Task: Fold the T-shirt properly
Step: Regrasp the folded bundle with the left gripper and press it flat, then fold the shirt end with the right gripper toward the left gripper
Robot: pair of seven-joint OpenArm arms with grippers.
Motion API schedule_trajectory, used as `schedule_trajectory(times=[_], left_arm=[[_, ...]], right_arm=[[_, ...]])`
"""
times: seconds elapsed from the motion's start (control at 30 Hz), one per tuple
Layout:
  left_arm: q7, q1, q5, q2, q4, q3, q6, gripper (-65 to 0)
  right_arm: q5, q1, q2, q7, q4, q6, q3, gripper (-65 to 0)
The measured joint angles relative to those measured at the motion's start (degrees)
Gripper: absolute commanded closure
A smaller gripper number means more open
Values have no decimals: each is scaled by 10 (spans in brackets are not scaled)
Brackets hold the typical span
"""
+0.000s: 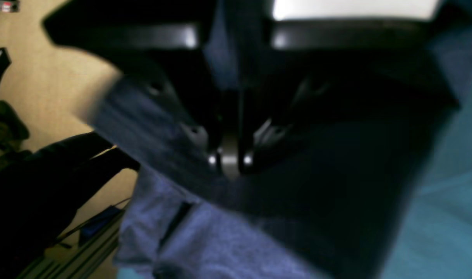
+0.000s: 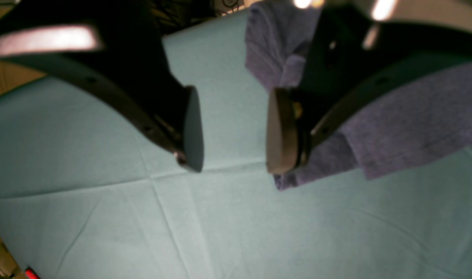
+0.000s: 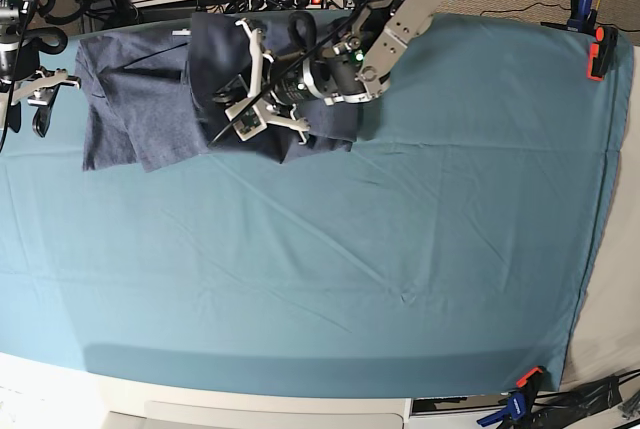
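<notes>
Teal cloth (image 3: 400,249) covers the whole table, clamped at the corners, with cables and a power strip crowding the far edge. Over to the left gripper (image 3: 243,101) now: in its wrist view the jaws are closed tight, pads pressed together with dark fabric bunched right at the tips, so it looks clamped on a fold of the T-shirt (image 3: 150,99). From the base camera, that arm reaches in from the far side and sits low over the garment's right-hand portion, cloth draped under and around it.

The right gripper (image 2: 234,131) shows its pads standing clearly apart, nothing between them, bare teal cloth in the gap; one pad sits just beside a hanging edge of the shirt. In the base view only a bit of it shows, at the table's far-left edge.

The shirt itself lies in the far-left part of the table, blue-grey, rumpled, partly doubled over on itself; no lettering is visible.

My read: a fold is in progress, one side being carried across the body. Next up, the left arm needs to lay that edge flat and release, while the right closes on the near hem to steady it.
</notes>
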Motion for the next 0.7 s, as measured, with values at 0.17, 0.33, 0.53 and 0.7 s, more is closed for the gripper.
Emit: schedule_trajectory(times=[0.17,0.33,0.53,0.7], left_arm=[[0,-31,24,10,-16,0,-1,0],[52,-47,26,6,-16,-1,-2,0],[123,-47,-61,7,-16,0,-50,0],[137,-46,-95,7,-15,0,-63,0]], right_arm=[[1,0,0,-2,0,0,0,-277],[33,1,2,-25,-23,-4,0,-353],[78,42,35,-28,-183,-13,0,-402],[150,112,73,-81,-318,-14,1,-408]])
